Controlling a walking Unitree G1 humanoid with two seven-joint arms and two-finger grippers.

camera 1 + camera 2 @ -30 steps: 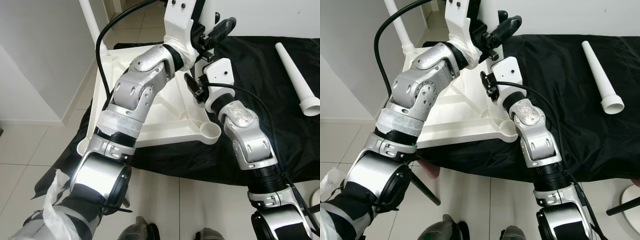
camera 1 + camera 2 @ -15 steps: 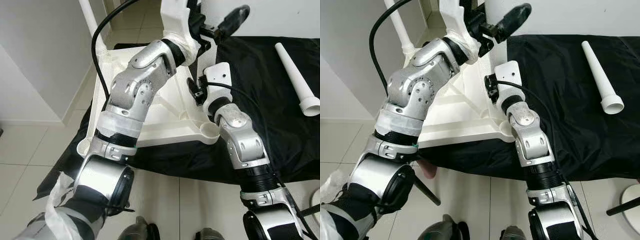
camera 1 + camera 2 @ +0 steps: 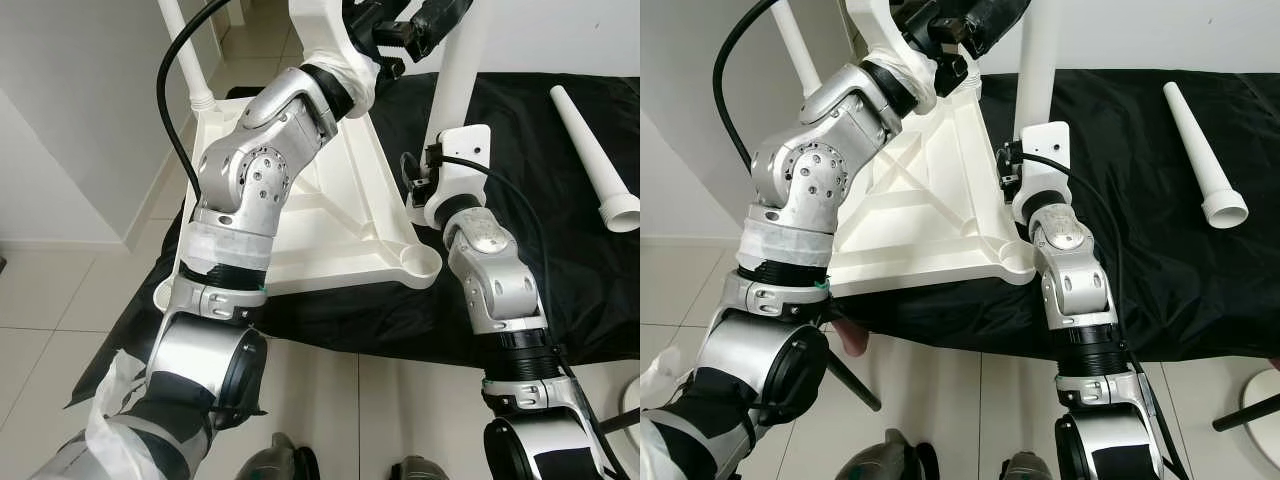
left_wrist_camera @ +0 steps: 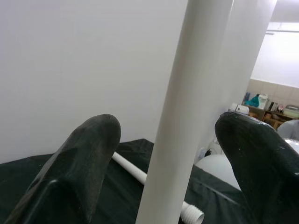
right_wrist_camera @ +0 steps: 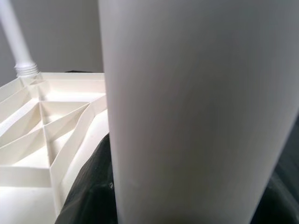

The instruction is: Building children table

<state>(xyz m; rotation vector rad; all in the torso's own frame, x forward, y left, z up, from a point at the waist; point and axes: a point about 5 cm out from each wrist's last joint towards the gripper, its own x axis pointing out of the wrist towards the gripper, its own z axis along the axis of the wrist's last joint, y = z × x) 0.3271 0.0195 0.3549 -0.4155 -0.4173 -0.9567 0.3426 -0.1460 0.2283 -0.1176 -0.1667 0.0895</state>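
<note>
The white table top (image 3: 330, 220) lies upside down on a black cloth (image 3: 570, 270), ribs showing. One white leg (image 3: 185, 50) stands in its far left corner. A second white leg (image 3: 460, 70) stands upright by the right edge. My left gripper (image 4: 169, 123) is open high up around this leg, one black finger (image 4: 84, 163) on each side with gaps showing; the eye views show it at the top edge (image 3: 410, 20). My right gripper's wrist (image 3: 455, 170) sits at the leg's lower end, and the leg (image 5: 196, 116) is very close in the right wrist view.
A loose white leg (image 3: 595, 150) lies on the cloth at the right. A grey wall (image 3: 70, 120) runs along the left, with tiled floor (image 3: 60, 300) in front. A black stand (image 3: 1250, 410) is at the lower right.
My right wrist has swung right, up against the upright leg. My left gripper has risen toward the top of the picture, uncovering that leg.
</note>
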